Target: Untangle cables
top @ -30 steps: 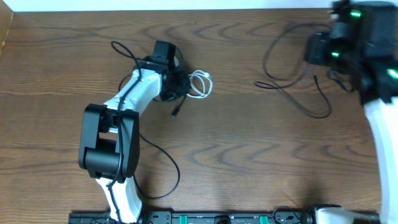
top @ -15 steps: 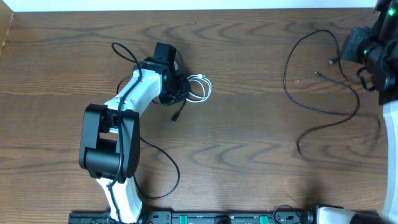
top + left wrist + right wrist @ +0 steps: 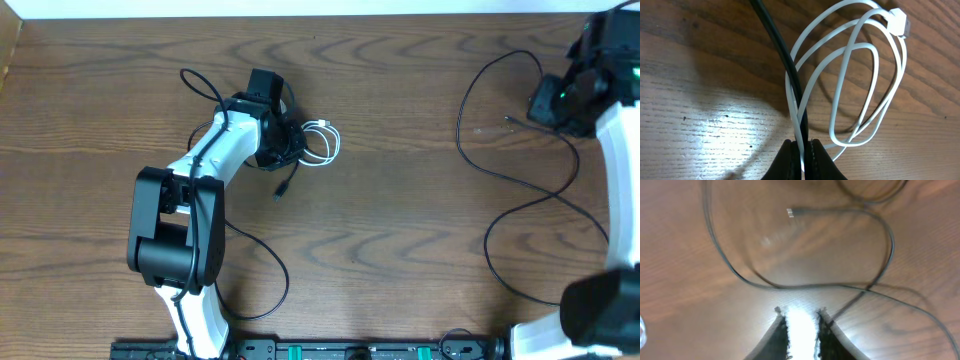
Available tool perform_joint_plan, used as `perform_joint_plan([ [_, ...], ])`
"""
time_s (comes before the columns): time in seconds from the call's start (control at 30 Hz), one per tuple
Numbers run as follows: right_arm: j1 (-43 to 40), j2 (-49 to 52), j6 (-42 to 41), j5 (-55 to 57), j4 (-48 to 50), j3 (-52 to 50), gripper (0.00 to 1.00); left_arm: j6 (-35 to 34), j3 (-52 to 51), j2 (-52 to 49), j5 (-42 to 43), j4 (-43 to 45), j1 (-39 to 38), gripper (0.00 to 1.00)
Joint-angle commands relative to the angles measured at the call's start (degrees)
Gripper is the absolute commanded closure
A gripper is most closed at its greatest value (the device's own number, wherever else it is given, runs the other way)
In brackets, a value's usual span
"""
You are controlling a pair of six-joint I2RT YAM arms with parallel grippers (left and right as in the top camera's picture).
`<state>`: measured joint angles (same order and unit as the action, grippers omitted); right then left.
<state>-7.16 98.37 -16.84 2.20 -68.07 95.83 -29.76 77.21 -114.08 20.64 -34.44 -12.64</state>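
1. A brown wood-grain table point(image 3: 380, 250) is seen across the whole overhead view.
2. A coiled white cable point(image 3: 326, 138) is laid on it, left of centre.
3. A long black cable point(image 3: 460, 120) is spread in loose curves at the right.

white cable point(image 3: 896, 23) | black cable point(image 3: 779, 47) | table point(image 3: 400, 200): brown, wood-grained | left arm point(image 3: 215, 150): white, black joints

- It looked like a robotics lab or test station, not a home.
- Two white-and-black robot arms, the left arm point(image 3: 222, 152) and the right arm point(image 3: 620, 150), stood at a plain wood-grain table point(image 3: 400, 230).
- A black equipment rail point(image 3: 340, 351) with green indicator lights ran along the table's near edge.
- Green lights glowed on the right arm too.
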Motion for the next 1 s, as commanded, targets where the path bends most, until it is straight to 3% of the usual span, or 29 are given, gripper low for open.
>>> perform_joint_plan([
  [0.0,0.1,5.1,-1.9,4.4,-1.9,0.0,0.73,0.9,0.1,0.9,-0.6,-0.5,-0.1,0.92],
  [0.03,0.1,6.4,-1.9,5.3,-2.4,0.0,0.69,1.0,0.2,0.9,-0.6,-0.7,-0.1,0.92],
  [0.13,0.1,11.0,3.9,5.9,-2.9,0.0,0.48,1.7,0.2,0.9,-0.6,-0.9,-0.1,0.92],
  [0.27,0.0,16.4,14.1,6.9,-4.9,0.0,0.43,1.7,0.2,0.9,-0.6,-1.2,-0.1,0.92],
  [0.33,-0.2,18.6,14.4,8.8,-6.1,0.0,0.37,1.7,0.1,0.9,-0.6,-1.3,-0.1,0.92],
  [0.7,-4.8,29.0,13.9,19.6,-8.2,0.0,0.34,1.7,0.2,0.9,-0.6,-1.4,-0.1,0.90],
  [0.77,-6.5,30.0,13.9,20.0,-8.5,0.0,0.37,1.7,0.1,0.9,-0.6,-1.3,-0.1,0.90],
  [0.87,-9.0,30.7,12.5,19.9,-8.4,0.0,0.55,1.7,0.2,0.9,-0.7,-1.3,-0.1,0.89],
  [0.97,-11.4,31.1,12.2,19.8,-8.0,0.0,0.88,1.7,0.1,0.9,-0.6,-1.3,-0.1,0.89],
])
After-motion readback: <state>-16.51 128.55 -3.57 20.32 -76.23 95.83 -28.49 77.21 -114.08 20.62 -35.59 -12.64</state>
